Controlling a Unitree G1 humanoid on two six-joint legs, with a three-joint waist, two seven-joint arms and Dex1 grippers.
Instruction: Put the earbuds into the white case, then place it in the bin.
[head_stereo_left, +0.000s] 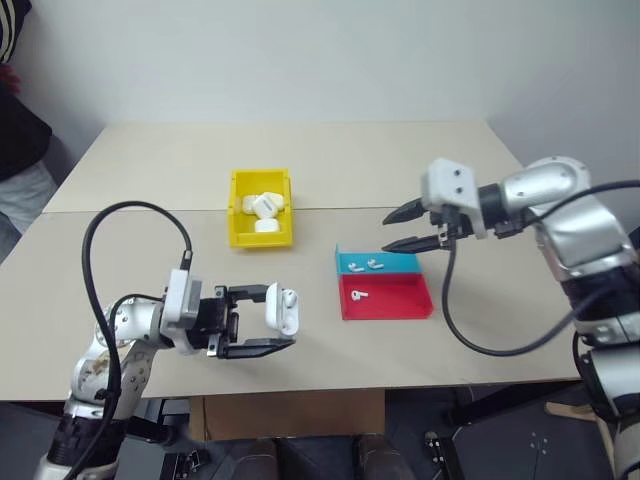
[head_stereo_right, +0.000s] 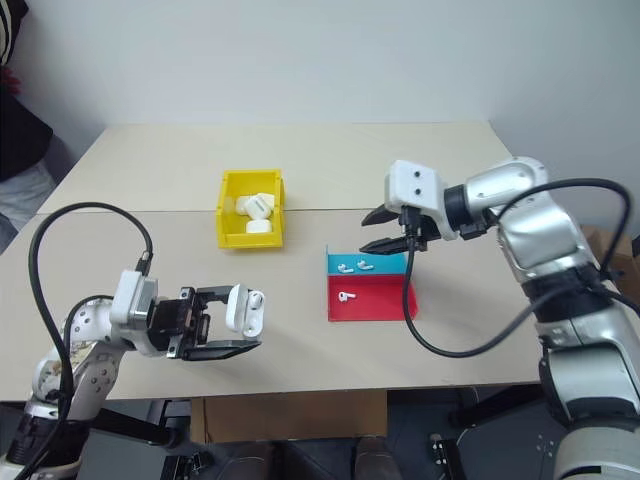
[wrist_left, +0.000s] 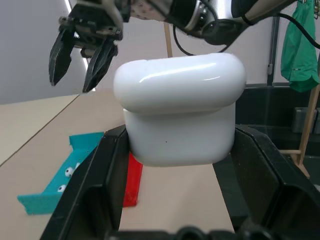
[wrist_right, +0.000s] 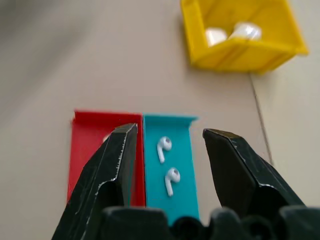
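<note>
Glossy and light, the white case (head_stereo_left: 283, 309) is sitting clamped in the left gripper (head_stereo_left: 268, 320) at the table's seven o'clock, while the right gripper (wrist_right: 170, 150), fingers apart, is hovering above slippery earbuds (wrist_right: 164, 148) needing a stem pinch.

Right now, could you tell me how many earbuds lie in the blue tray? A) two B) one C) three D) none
A: two earbuds lie in the blue tray, seen between the open fingers of the right gripper; a third sits in the red tray beside it.
</note>
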